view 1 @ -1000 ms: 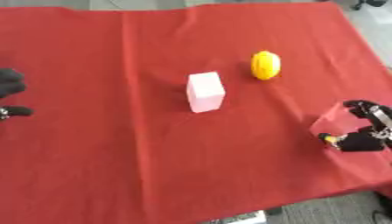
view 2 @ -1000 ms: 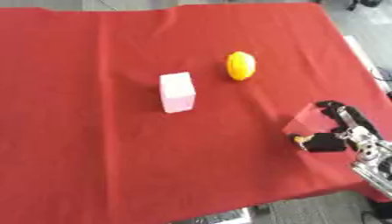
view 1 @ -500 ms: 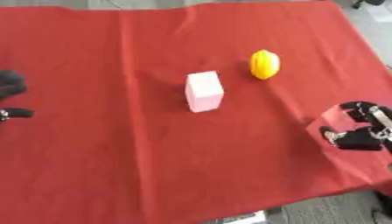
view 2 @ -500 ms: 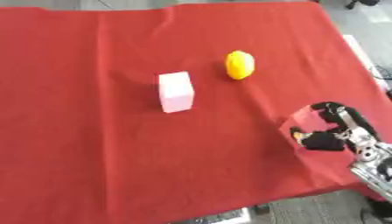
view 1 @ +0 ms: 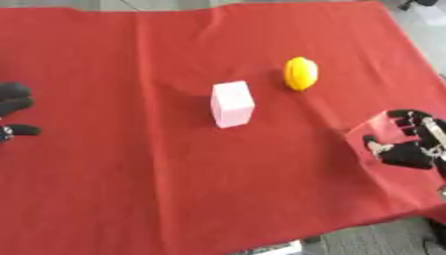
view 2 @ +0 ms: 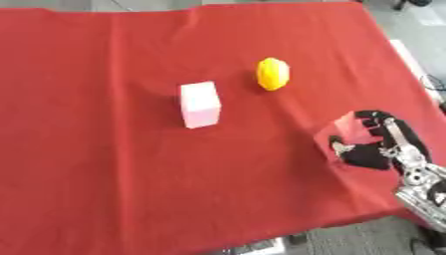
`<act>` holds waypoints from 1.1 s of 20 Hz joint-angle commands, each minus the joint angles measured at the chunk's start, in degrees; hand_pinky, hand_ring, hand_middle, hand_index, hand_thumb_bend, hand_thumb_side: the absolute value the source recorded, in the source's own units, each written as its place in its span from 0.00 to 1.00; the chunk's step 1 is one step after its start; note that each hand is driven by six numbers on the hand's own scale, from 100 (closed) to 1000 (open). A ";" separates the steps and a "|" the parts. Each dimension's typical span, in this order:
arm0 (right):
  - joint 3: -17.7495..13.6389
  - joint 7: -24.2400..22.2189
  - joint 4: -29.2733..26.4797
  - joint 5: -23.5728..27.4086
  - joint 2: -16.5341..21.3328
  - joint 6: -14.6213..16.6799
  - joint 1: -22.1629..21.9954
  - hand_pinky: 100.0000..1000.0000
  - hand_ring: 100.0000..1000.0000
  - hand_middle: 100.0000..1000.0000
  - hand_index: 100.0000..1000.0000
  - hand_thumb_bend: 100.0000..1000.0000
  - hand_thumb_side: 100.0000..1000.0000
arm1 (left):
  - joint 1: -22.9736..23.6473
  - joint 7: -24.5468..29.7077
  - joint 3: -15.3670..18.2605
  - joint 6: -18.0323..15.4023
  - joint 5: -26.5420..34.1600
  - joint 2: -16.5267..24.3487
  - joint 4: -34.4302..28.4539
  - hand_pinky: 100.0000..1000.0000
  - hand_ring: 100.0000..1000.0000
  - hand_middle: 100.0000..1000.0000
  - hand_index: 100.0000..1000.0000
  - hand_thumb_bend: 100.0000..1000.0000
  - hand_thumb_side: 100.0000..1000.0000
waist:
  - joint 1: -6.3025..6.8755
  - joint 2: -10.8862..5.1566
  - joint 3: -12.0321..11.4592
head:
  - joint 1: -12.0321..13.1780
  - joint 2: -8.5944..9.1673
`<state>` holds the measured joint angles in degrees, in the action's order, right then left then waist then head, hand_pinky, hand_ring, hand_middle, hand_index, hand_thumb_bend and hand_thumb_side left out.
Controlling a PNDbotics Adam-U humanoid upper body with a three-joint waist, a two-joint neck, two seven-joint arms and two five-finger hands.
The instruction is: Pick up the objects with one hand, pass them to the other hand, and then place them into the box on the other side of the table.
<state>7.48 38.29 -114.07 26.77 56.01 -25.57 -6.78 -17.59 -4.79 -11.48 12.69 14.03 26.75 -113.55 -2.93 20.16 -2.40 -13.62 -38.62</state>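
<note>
Since a second ago my right hand point(view 2: 376, 149) has barely shifted, fingers curled around a raised fold of cloth near the right edge of the red cloth-covered table point(view 1: 131, 174). My left hand point(view 1: 13, 112) idles far left, fingers I cannot tell. The pale pink upright box point(view 1: 232, 103) and yellow lemon-shaped object point(view 1: 300, 73) sit mid-table.

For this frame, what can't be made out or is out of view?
- Destination box: in neither view.
- Left robot hand: cut off by the left eye view's left edge; absent from the right eye view.
- Fold of cloth in the right robot hand: fingers cover part of it, and it blends with the rest of the red cloth.
- Yellow object: blurred, only an oval shape.
</note>
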 commanded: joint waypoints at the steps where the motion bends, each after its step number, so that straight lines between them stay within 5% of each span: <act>1: -0.29 9.90 -0.52 -1.28 0.43 -6.57 0.66 0.62 0.75 0.40 0.78 0.11 0.00 | -0.27 0.18 0.15 -0.23 -0.41 0.51 -1.05 0.63 0.84 0.75 0.79 0.00 0.83 | 0.07 -1.00 0.05 | -0.07 0.28; 7: 0.62 11.64 -0.52 -6.87 -1.36 -1.19 2.69 0.58 0.74 0.39 0.76 0.10 0.00 | -0.59 0.22 0.29 -0.70 -0.23 0.80 -1.05 0.63 0.84 0.75 0.79 0.00 0.81 | 0.14 -1.28 -0.17 | 0.43 0.44; 16: 4.43 10.37 -0.52 -19.36 -3.33 1.24 7.05 0.57 0.73 0.39 0.68 0.08 0.00 | -1.00 0.10 0.66 -1.92 0.23 1.15 -1.05 0.63 0.84 0.75 0.79 0.00 0.79 | 0.10 -1.52 -0.81 | 1.72 1.49; 22: 7.54 9.27 -0.52 -23.20 -5.41 2.58 11.01 0.53 0.73 0.37 0.62 0.06 0.00 | -1.42 -0.15 1.13 -3.09 0.72 1.83 -1.05 0.63 0.84 0.75 0.79 0.00 0.76 | -0.04 -1.71 -1.68 | 2.63 1.64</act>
<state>14.99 44.00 -114.06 4.52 49.85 -19.87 3.80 -18.30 -4.85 -11.06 10.07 14.56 26.95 -113.55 -2.96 19.77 -4.09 -11.18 -37.64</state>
